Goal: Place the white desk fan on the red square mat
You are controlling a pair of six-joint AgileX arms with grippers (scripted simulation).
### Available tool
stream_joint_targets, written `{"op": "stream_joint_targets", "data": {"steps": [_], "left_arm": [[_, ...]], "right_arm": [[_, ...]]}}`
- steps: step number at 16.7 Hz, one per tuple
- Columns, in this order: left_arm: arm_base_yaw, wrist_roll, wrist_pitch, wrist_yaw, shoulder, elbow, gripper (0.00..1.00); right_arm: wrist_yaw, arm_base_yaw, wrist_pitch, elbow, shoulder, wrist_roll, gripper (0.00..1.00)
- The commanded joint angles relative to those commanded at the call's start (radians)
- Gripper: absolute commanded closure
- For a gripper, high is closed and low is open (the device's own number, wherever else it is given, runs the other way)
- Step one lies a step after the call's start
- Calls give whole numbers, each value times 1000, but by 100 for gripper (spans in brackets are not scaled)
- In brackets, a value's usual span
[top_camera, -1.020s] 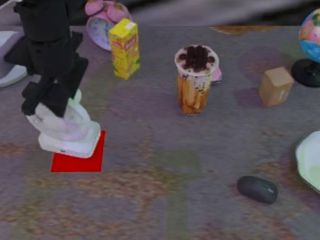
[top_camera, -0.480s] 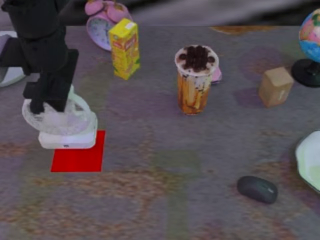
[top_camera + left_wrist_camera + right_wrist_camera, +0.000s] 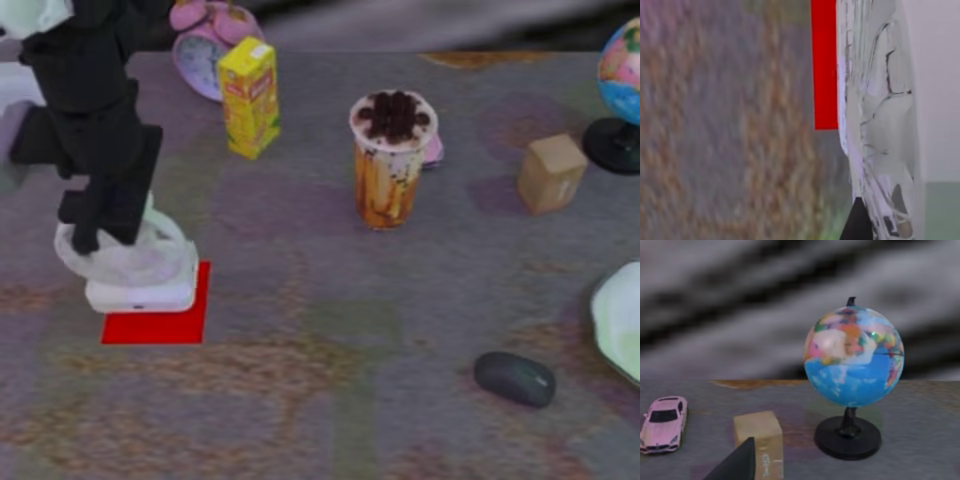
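left gripper [image 3: 95,228]: near the table's left edge, over the fan's head; can't tell if fingers were clenched or released
white desk fan [image 3: 135,268]: upright, base overlapping the mat's far-left corner, not centred
red square mat [image 3: 170,322]: near-left part of the table [image 3: 330,380], front strip and right edge showing
left wrist view: fan grille beside a red strip
right gripper [image 3: 735,464]: 1 dark fingertip visible, fingers' state unclear, out of the top view, facing the globe and box

The white fan [image 3: 135,262] stands upright near the tabletop's left edge, round grilled head above a rounded square base. Its base overlaps the far edge of the flat red mat [image 3: 160,325], whose near part shows bare.
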Motion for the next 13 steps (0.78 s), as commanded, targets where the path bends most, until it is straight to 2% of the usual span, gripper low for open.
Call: {"op": "stream_joint_targets", "data": {"steps": [4,13], "left_arm": [[1,0,5,0,0,-5,100],[1,0,5,0,0,-5,32]], "right_arm": [[0,0,0,0,0,0,0],[0,0,0,0,0,0,0]]}}
